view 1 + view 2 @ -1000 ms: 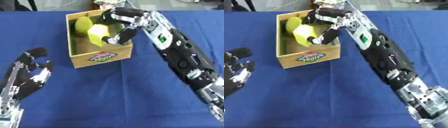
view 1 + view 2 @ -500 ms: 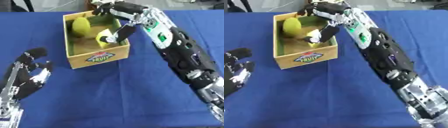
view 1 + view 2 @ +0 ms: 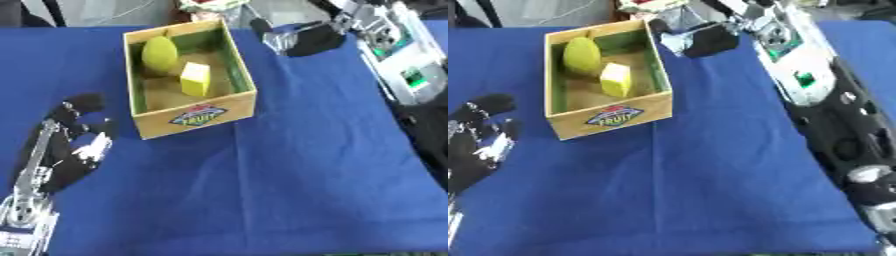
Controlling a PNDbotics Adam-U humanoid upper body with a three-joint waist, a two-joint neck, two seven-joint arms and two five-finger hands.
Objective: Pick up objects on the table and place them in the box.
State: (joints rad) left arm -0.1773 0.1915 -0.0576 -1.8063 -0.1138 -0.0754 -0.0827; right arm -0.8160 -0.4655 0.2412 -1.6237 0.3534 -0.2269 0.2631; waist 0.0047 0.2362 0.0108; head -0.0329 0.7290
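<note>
The left hand (image 3: 74,142) is held above the blue tablecloth (image 3: 289,175), to the left of the box and a little nearer to the robot than its front wall. Its fingers are spread and relaxed, pointing away from the robot, and they hold nothing. The hand is black with some silver parts.

The box (image 3: 194,116) is the landmark here. It is a small open cardboard box with tan outer walls and green inner walls. On the front wall there is a colourful label with the word "FRUIT". The box stands a little askew on the cloth.

Two things lie inside the box. A yellow-green oval thing (image 3: 159,52), smooth and shaped like a lemon, is in the far left part of the box, close to the left wall. A yellow block (image 3: 194,79) with flat sides lies just right of it and nearer to the front wall, about in the middle of the box floor. The two are just beside each other; I cannot tell if they touch.

The right hand (image 3: 697,37) is to the right of the box, beside its far right corner and outside its walls. The picture of it is blurred, so I cannot tell if its fingers are spread or curled. The right arm (image 3: 815,95), black with a white panel, runs from there toward the lower right.
</note>
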